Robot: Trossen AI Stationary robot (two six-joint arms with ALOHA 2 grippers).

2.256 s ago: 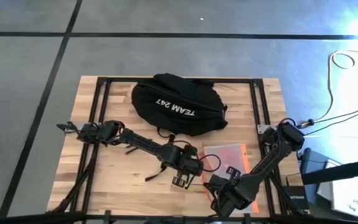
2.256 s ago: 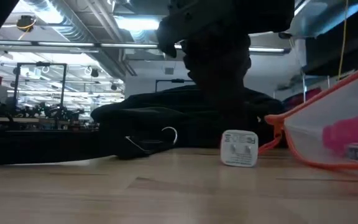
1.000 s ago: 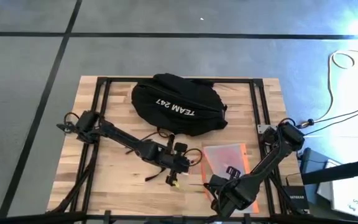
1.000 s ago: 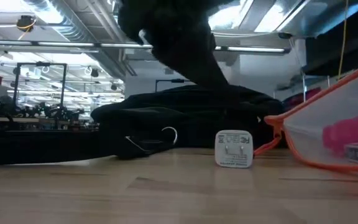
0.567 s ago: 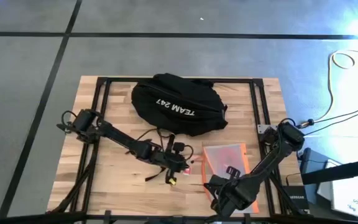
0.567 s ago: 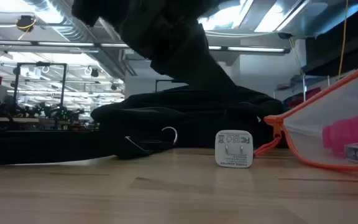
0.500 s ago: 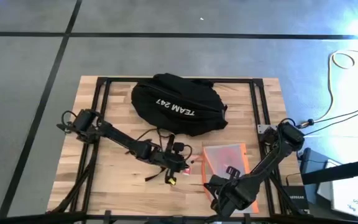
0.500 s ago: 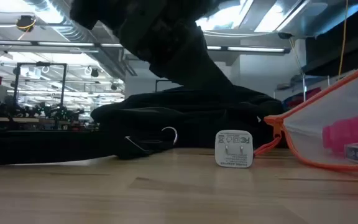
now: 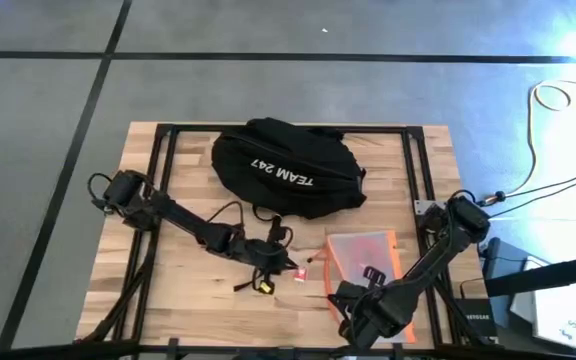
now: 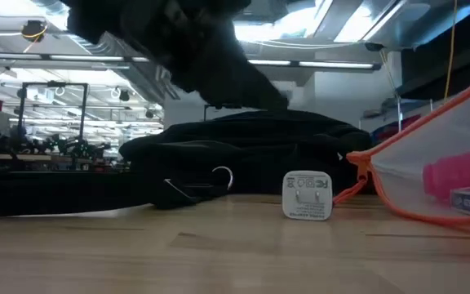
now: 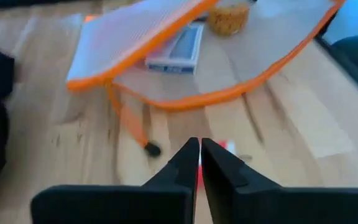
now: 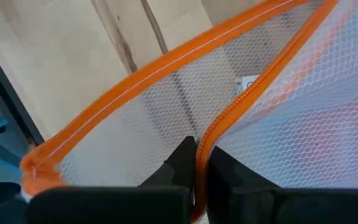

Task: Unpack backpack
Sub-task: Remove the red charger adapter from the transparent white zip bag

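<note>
Toward the far edge of the surface [image 9: 168, 290] lies the backpack [image 9: 286, 168], long axis running side to side, lettering up. The left tool [image 9: 268, 262] sits just nearer than it, fingers pressed together and empty as its wrist view shows, with a white plug [image 10: 305, 196] close by. The right tool [image 9: 353, 310] is at the near right edge, clamped on the orange rim of the mesh pouch [image 9: 364, 258]. By my reading the left arm is nearer the backpack, so reaching back in falls to it.
</note>
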